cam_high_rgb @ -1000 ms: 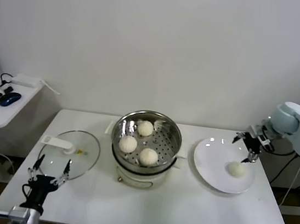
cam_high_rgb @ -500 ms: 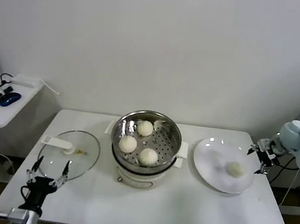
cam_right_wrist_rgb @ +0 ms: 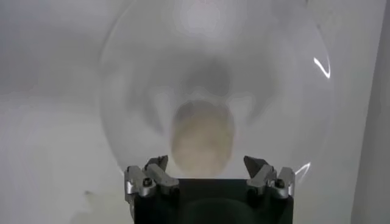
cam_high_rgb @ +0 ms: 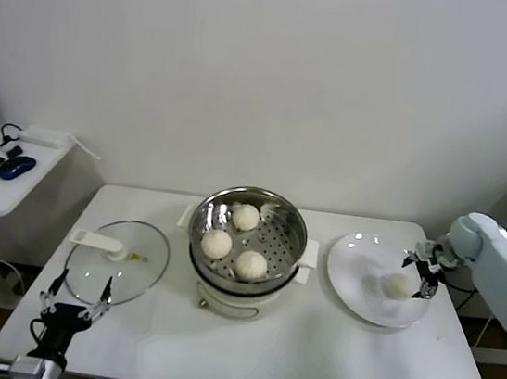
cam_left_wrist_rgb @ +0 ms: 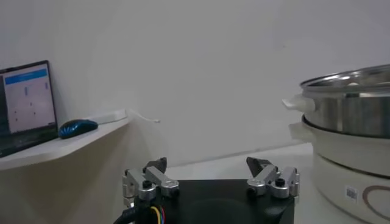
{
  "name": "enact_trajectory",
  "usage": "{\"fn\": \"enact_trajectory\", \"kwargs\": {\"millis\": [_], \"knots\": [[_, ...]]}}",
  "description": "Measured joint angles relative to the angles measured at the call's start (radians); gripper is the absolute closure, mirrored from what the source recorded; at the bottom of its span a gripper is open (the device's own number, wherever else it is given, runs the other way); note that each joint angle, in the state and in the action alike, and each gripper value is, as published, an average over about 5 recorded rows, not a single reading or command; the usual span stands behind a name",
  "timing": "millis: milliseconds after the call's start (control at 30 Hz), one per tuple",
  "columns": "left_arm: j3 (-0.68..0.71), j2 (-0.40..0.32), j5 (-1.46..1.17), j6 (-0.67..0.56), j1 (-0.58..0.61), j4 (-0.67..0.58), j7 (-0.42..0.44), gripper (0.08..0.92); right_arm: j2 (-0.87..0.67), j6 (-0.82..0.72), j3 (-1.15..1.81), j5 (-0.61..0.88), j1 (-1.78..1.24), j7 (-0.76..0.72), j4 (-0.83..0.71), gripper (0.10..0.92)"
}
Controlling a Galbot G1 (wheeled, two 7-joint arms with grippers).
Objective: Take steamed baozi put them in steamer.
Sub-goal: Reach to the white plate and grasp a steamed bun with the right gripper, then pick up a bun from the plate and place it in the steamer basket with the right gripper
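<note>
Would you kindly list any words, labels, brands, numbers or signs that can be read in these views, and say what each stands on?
No text can be read.
Small sticker and ring mark on the white pot base under the steamer: too small to read.
Laptop screen on the side desk: blue bar and faint lines, too blurred to read.

The steamer [cam_high_rgb: 248, 241] stood at the middle of the bench [cam_high_rgb: 306, 355], with three baozi [cam_high_rgb: 216, 244] lying inside it. To its left a glass lid [cam_high_rgb: 116, 272] lay flat on the bench; to its right sat a plate [cam_high_rgb: 359, 274] carrying a fourth baozi [cam_high_rgb: 398, 286]. The right tool [cam_high_rgb: 422, 272] hung just over that plate's far right edge, close beside the bun. The left tool [cam_high_rgb: 73, 301] waited at the near left corner, in front of the lid. A side desk [cam_high_rgb: 6, 185] stood left of the bench.
</note>
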Motion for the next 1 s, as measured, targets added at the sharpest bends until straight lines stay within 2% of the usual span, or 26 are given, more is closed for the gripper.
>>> {"fn": "enact_trajectory", "kwargs": {"millis": [633, 733, 900, 1000], "knots": [[0.001, 0.002, -0.002, 0.0, -0.012, 0.017, 0.0, 0.177, 0.067, 0.023, 0.05, -0.09, -0.028, -0.003, -0.073, 0.203], [0.002, 0.0, -0.002, 0.0, -0.012, 0.017, -0.001, 0.177, 0.069, 0.024, 0.056, -0.095, -0.031, -0.005, -0.076, 0.229], [0.002, 0.0, -0.001, 0.001, -0.011, 0.014, -0.001, 0.177, 0.071, 0.026, 0.062, -0.101, -0.034, -0.006, -0.079, 0.33], [0.002, -0.002, -0.001, 0.001, -0.011, 0.014, -0.001, 0.177, 0.072, 0.027, 0.064, -0.103, -0.036, -0.006, -0.079, 0.344]]}}
